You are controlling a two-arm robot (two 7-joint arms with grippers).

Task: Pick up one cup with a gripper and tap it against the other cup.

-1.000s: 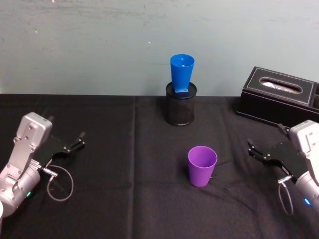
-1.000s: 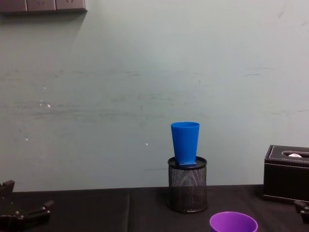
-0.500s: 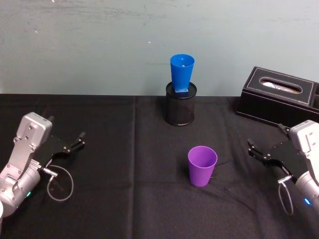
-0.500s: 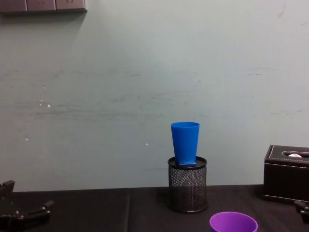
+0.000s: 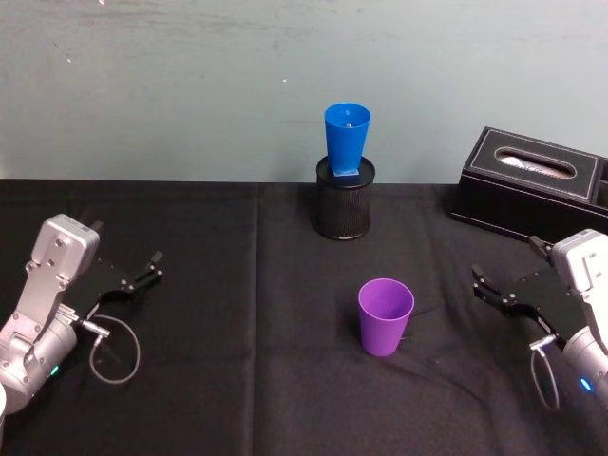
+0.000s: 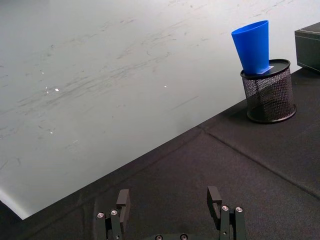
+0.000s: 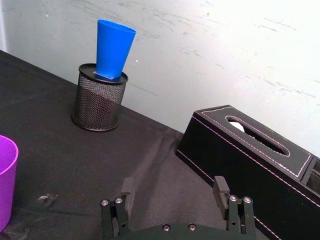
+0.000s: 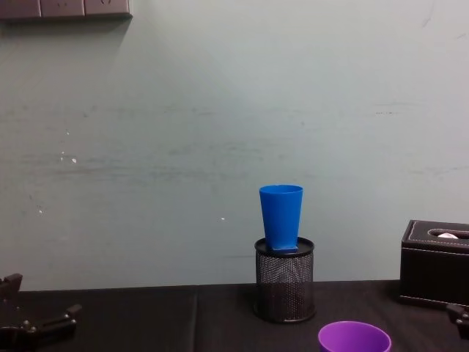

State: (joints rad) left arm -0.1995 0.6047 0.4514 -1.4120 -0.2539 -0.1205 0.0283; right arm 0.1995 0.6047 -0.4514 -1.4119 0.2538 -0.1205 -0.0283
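Observation:
The purple cup (image 5: 386, 316) stands upright and free on the black cloth, a little right of centre, and its rim also shows low in the chest view (image 8: 354, 337). The blue cup (image 5: 347, 138) sits upright on the flat, closed top of an upturned black mesh pen holder (image 5: 345, 207) at the back, seen from the side in the chest view (image 8: 281, 218). My left gripper (image 5: 152, 268) rests low at the far left, open and empty (image 6: 168, 195). My right gripper (image 5: 478, 283) rests at the far right, open and empty (image 7: 173, 184), well apart from the purple cup (image 7: 5, 180).
A black tissue box (image 5: 532, 185) stands at the back right, just beyond the right gripper. A seam in the black tablecloth (image 5: 258, 285) runs front to back left of the cups. A pale wall (image 5: 190, 85) closes the table's far edge.

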